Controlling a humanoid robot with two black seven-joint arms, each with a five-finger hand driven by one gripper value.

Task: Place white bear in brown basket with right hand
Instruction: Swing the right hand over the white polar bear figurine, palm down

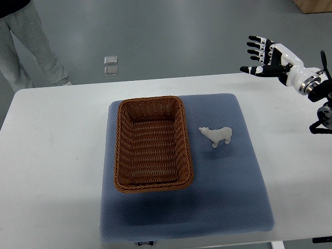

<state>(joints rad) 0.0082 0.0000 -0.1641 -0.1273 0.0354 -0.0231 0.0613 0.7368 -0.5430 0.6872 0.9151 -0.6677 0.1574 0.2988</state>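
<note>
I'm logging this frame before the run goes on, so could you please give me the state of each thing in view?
white bear: lying on the blue mat, right of the basket, not held.
brown basket: upright on the mat, empty.
blue mat: flat on the white table.
right hand: raised at the table's far right, fingers spread, holding nothing.

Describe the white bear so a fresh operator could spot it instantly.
Find the blue mat covering the middle of the white table. On it sits a brown wicker basket; just to its right lies the white bear, a small figurine, the only white, animal-shaped thing on the mat.
</note>
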